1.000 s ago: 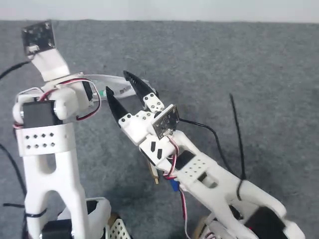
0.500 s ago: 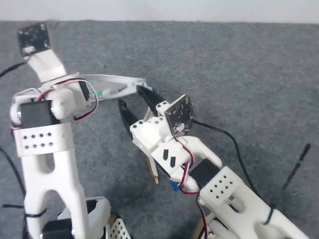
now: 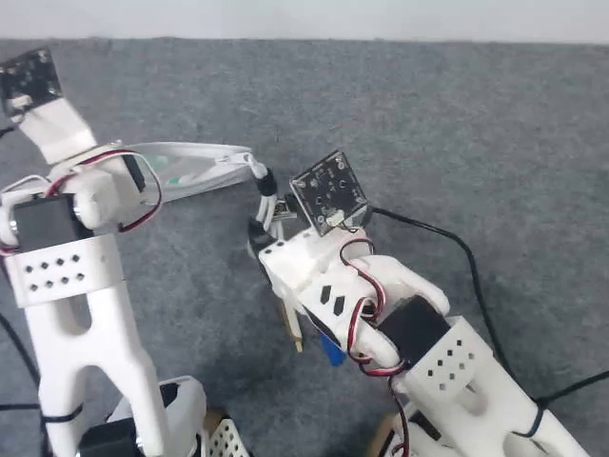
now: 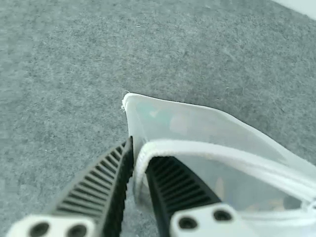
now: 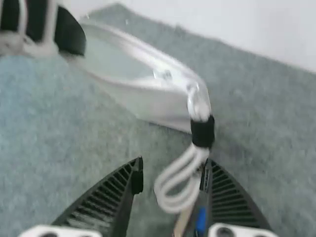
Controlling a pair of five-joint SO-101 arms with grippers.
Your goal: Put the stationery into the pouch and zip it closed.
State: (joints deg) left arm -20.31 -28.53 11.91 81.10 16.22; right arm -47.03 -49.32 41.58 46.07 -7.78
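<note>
Left tool (image 4: 138, 150): fingers closed, clamped on the end rim of the pouch (image 4: 207, 133).
Pouch: translucent with a white edge; it extends from the left tool toward the right tool (image 5: 171, 165).
Cord loop (image 5: 177, 185): white, hangs from a black tab (image 5: 202, 131) at the pouch end nearest the right tool, between that tool's fingers.
Right tool: fingers spread apart, gripping nothing.
Pencil (image 3: 291, 324) and blue item (image 3: 331, 350): on the grey desk (image 3: 495, 124) beneath the right tool's base, outside the pouch.
</note>
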